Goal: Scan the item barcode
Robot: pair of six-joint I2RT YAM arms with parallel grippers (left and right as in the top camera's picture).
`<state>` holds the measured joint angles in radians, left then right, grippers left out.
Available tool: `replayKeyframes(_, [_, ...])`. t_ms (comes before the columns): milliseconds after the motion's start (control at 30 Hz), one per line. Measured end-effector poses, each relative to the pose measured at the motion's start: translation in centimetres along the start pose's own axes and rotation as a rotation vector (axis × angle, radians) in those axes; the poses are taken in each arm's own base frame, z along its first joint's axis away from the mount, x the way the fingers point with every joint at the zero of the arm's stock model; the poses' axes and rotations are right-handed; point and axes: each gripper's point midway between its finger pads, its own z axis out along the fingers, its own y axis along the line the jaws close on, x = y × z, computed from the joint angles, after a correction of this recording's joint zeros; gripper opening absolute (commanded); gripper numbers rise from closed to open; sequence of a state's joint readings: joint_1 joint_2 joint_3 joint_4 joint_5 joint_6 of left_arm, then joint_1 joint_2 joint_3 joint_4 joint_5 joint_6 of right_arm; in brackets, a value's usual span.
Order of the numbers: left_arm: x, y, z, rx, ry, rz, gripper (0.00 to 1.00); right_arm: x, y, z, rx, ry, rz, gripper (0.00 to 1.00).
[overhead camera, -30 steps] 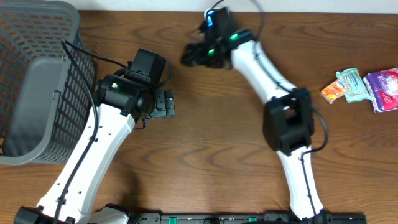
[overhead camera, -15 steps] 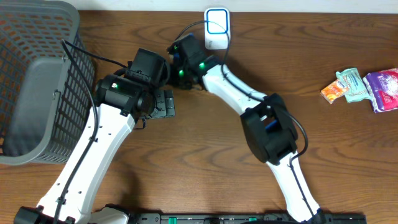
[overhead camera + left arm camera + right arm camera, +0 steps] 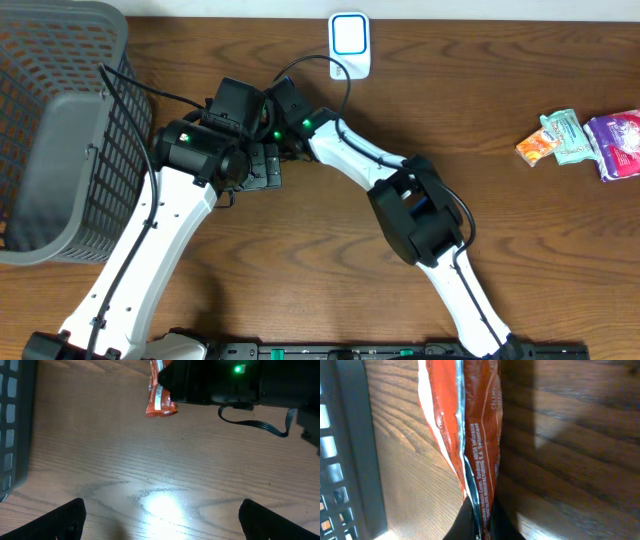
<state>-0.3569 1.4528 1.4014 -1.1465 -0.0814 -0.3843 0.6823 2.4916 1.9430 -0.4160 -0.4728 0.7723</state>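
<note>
Between the two arms, near the middle of the table [image 3: 300,265], the right gripper [image 3: 480,527] is closed on an orange-red packet [image 3: 470,435]. The jaws pinch the packet across its body, so the rest of the packet extends beyond the fingertips with its printed faces partly covered. This hold may not suit the task: a grip on the body can put the fingers over the panel that must be read. Small print runs along one face in the right wrist view; no barcode can be made out there. Whether the packet is clear of the wood or resting on it cannot be told.

The left gripper [image 3: 165,515] hovers just beside, fully spread, with only bare wood between its fingers. From its camera the packet [image 3: 160,395] appears at the upper edge, under the dark body of the right arm. The open, empty jaws suggest this arm is standing by rather than sharing the grip.

The scanner [image 3: 350,45], a white unit with a blue-edged window, sits at the far edge of the table, near the right arm's wrist. The probable next move is to carry the packet there and turn the coded face toward the window.

A grey basket [image 3: 40,60] stands at the left; spare packets [image 3: 575,140] lie well apart at the right.
</note>
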Motion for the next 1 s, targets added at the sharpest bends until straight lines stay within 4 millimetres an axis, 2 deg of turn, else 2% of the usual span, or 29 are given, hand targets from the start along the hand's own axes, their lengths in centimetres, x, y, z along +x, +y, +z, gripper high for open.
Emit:
replayKeyframes(133, [0.0,0.0,0.0,0.000,0.000,0.000,0.98,0.3,-2.1,-1.8,0.085,0.034,0.014,0.01])
replayKeyframes(233, [0.0,0.0,0.0,0.000,0.001,0.000,0.98,0.0,-5.0,-5.0,0.230,0.033,0.026,0.01])
replayKeyframes(400, [0.0,0.0,0.0,0.000,0.000,0.000,0.98,-0.3,-9.8,-13.0,0.560,-0.002,-0.009,0.01])
replayKeyframes(567, [0.0,0.0,0.0,0.000,0.000,0.000,0.98,0.3,-11.9,-20.8,0.893,-0.054,-0.076,0.01])
replayKeyframes(667, [0.0,0.0,0.0,0.000,0.000,0.000,0.98,0.4,-13.6,-24.0,1.096,-0.091,-0.093,0.01])
replayKeyframes(800, [0.0,0.0,0.0,0.000,0.000,0.000,0.98,0.1,-16.6,-26.0,1.302,-0.164,-0.110,0.01])
replayKeyframes(867, [0.0,0.0,0.0,0.000,0.000,0.000,0.98,0.0,-18.1,-25.9,1.366,-0.196,-0.120,0.01])
replayKeyframes(900, [0.0,0.0,0.0,0.000,0.000,0.000,0.98,0.1,-19.3,-25.5,1.403,-0.206,-0.127,0.04])
replayKeyframes(1000, [0.0,0.0,0.0,0.000,0.000,0.000,0.98,0.9,-21.2,-24.6,1.455,-0.186,-0.139,0.13])
